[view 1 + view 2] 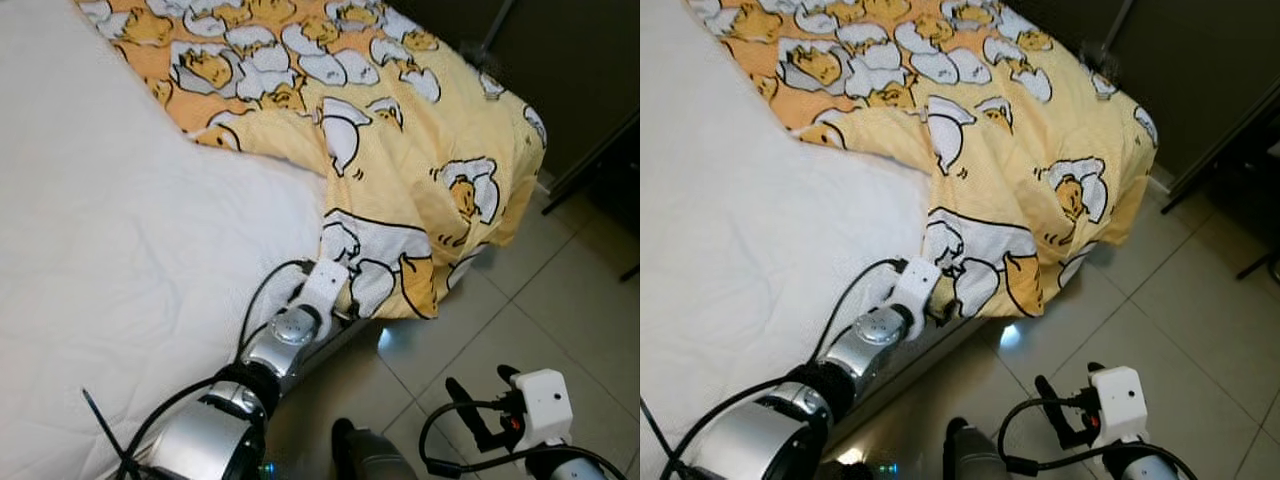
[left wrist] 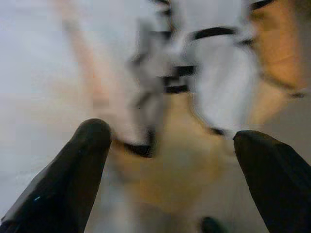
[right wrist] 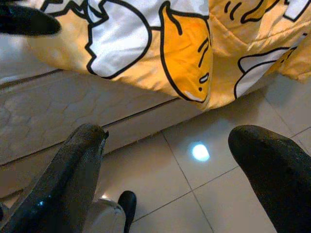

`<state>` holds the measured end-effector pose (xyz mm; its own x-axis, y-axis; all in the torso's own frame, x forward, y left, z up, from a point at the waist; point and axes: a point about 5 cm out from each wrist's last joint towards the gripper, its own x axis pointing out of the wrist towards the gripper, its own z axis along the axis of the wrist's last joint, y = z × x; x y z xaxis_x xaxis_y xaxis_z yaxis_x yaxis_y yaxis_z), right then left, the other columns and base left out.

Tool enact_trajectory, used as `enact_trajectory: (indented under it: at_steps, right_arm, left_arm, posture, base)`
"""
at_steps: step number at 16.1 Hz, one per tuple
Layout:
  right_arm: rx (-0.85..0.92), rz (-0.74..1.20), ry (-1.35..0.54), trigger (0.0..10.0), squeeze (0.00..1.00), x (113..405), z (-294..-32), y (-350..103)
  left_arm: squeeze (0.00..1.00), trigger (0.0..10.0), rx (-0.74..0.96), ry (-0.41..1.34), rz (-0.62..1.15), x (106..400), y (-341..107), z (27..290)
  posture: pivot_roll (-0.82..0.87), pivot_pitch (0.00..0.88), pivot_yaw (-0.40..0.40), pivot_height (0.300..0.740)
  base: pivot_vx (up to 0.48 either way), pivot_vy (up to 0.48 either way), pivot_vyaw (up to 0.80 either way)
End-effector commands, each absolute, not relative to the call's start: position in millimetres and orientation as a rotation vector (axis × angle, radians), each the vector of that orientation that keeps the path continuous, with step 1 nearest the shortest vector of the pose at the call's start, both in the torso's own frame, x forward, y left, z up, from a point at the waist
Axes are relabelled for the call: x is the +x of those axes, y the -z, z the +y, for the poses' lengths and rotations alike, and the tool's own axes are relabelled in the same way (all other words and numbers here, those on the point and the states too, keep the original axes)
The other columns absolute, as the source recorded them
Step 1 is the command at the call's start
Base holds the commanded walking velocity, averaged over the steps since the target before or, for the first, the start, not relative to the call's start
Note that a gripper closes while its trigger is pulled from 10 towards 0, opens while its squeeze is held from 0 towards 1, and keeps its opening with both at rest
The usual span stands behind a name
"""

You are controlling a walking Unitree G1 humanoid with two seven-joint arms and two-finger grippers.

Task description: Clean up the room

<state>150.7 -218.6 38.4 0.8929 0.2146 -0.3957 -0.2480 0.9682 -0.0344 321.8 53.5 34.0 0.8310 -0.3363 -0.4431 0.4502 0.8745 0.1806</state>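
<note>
Bed (image 1: 110, 250) in white sheet carries a yellow quilt (image 1: 400, 150) printed with white-and-orange cartoon eggs, bunched toward its far corner and spilling over the side edge above the tiled floor (image 1: 560, 310). Left gripper (image 2: 170, 160) reaches the hanging hem, fingers spread apart around it. Right gripper (image 3: 165, 160) hovers over the floor, fingers open.

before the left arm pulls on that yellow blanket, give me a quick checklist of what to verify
1. Left pincer at the blanket edge: ok, it sits at the hanging corner beside the mattress.
2. Left pincer open: ok, fingers spread in the left wrist view.
3. Fabric between the fingers: cannot tell, that view is blurred.
4. Right pincer out of the way: ok, open and low over the tiled floor, apart from the blanket.
5. Blanket free to slide: ok, nothing lies on it.
6. Left arm cable clear of the blanket: ok, it loops over the white sheet.
</note>
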Motion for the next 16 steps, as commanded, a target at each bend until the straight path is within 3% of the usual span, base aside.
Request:
enact_trajectory:
  at_steps: [1,10,15,16]
  right_arm:
    - [-0.079,0.421,-0.237,10.0,0.00,145.0,-220.0,-36.6]
    - [-0.045,0.430,-0.267,10.0,0.00,133.8,-199.9,-38.4]
    - [-0.011,0.432,-0.259,10.0,0.00,120.4,-183.3,-44.2]
    - [-0.007,0.434,-0.257,10.0,0.00,118.0,-180.7,-45.3]
  left_arm:
    - [0.00,10.0,0.305,0.401,0.396,322.6,-35.5,52.0]
    - [0.00,10.0,0.274,0.421,0.480,309.3,-20.0,47.8]
    - [0.00,10.0,0.306,0.316,0.495,315.1,-21.5,59.6]
    - [0.00,8.4,0.224,0.317,0.520,314.6,-21.5,55.8]
  posture:
    - [-0.31,0.251,-0.086,0.740]
    - [-0.30,0.310,-0.068,0.740]
    - [-0.31,0.368,-0.035,0.740]
    - [-0.31,0.374,-0.032,0.740]
  base:
    - [0.000,0.000,0.00]
    - [0.000,0.000,0.00]
    - [0.000,0.000,0.00]
    - [0.000,0.000,0.00]
